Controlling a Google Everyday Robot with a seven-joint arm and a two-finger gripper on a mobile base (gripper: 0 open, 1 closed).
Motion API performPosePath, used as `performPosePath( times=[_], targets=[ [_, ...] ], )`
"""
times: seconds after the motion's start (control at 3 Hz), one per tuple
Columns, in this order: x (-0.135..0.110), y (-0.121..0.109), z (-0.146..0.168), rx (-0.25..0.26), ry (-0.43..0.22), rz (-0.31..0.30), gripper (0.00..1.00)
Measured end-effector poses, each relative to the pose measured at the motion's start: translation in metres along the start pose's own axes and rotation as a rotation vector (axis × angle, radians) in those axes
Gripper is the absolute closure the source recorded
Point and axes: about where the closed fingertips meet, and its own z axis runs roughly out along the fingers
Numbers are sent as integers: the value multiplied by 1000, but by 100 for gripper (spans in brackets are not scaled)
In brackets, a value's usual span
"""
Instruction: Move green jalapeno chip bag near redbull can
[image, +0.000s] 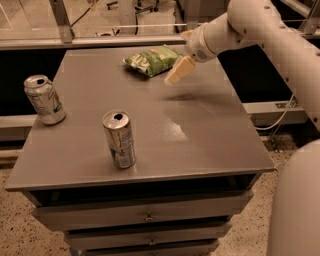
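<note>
Pincer beside green jalapeno chip bag, table far edge.

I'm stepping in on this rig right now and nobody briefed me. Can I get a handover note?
Gripper: hovers over the far side of the table, right beside the green jalapeno chip bag.
Bag: lies flat at the far edge, not lifted.
Redbull can: upright near the front edge, well apart from the bag.
Other can: upright at the left edge, not part of the job.
Done: only the approach.
Left: grasp the bag, carry it forward, set it beside the redbull can.
</note>
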Motion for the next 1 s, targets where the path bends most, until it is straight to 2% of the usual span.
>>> performPosePath(
  times=[0.33, 0.67, 1.0],
  targets=[
    [-7, -27, 34, 43, -18, 92, 0],
    [-3, -47, 64, 49, -20, 187, 0],
    [4, -55, 86, 34, -10, 243, 16]
  ],
)
